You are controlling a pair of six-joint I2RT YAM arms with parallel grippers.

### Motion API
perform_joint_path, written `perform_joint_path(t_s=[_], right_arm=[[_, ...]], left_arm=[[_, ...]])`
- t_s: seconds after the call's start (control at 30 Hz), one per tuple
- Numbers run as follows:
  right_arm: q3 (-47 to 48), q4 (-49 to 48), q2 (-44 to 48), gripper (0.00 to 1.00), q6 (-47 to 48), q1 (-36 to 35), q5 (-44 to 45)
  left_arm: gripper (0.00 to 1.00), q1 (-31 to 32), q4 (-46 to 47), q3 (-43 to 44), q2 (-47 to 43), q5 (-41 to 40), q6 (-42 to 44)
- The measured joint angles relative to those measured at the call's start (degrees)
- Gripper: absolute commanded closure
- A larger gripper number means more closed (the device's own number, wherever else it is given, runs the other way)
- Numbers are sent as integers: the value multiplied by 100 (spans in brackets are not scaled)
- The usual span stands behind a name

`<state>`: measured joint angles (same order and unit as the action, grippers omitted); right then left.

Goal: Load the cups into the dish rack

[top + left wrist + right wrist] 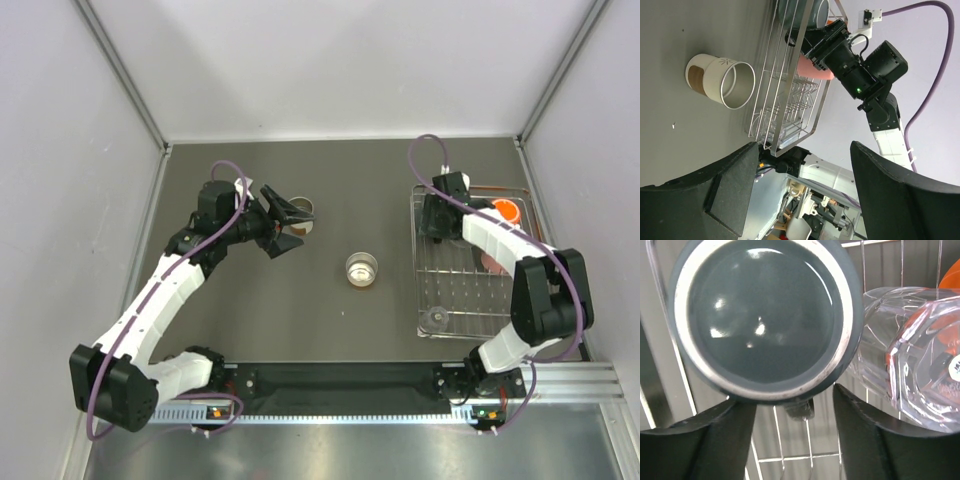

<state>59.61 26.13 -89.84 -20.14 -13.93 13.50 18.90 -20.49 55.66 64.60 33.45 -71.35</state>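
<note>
The silver wire dish rack (470, 300) stands at the right. In it are an orange cup (508, 210), a pale pink cup (490, 262) and a clear cup (435, 320). My right gripper (434, 218) is over the rack's far left corner. In the right wrist view it (794, 407) is open, its fingertips just below a dark green cup (765, 315) lying in the rack beside a clear cup (905, 375). A white cup (362, 268) with a brown patch stands upright mid-table and shows in the left wrist view (722, 81). Another cup (303, 208) sits by my left gripper (283, 228), which is open and empty (802, 150).
Grey walls enclose the table on the left, back and right. The rack (790, 85) sits close to the right wall. A black and metal rail (340, 385) with the arm bases runs along the near edge.
</note>
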Motion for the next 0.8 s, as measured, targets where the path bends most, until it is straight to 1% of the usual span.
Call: perform_joint_path(t_s=[0.17, 0.37, 0.5, 0.67, 0.8], right_arm=[[0, 129, 313, 32, -96, -48, -144], [11, 433, 1156, 26, -214, -127, -413], [39, 780, 1751, 20, -219, -133, -522], [181, 1388, 2518, 17, -212, -133, -693], [326, 1840, 3053, 14, -258, -133, -879]], left_arm=[[21, 0, -57, 0, 0, 2, 79], [23, 2, -254, 39, 24, 0, 323], [24, 83, -516, 210, 201, -52, 592], [24, 385, -894, 542, 557, -302, 981], [25, 850, -1263, 1023, 1025, -645, 1375]])
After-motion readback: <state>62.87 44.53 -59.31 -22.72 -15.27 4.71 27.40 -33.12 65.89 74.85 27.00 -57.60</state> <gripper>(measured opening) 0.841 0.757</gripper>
